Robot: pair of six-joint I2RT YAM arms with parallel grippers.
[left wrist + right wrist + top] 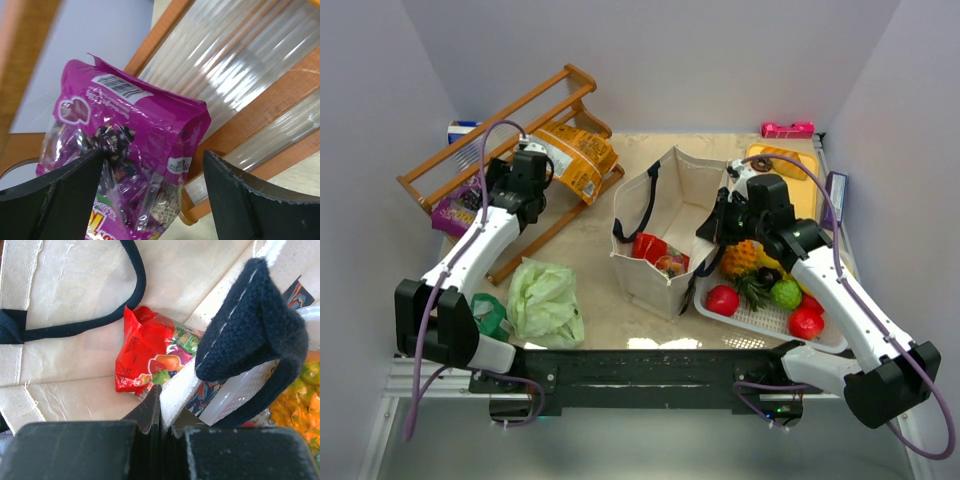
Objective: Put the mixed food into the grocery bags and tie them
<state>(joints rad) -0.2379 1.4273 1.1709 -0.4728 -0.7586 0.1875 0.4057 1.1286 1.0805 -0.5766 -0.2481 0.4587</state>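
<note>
Pinching the rim of the canvas tote (pixel 75 355), the right claw (pixel 160 410) is clamped tight above a red packet (pixel 145 355). The left claw (pixel 155 165) gapes wide before a purple packet (pixel 130 130).

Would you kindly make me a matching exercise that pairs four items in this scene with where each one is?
Items:
1. purple packet
2. red packet
3. green bag
4. pineapple

Places:
a. in the basket
b. inside the tote
c. flat on the table
d. against the rack

Pairs: 1-d, 2-b, 3-c, 4-a
</note>
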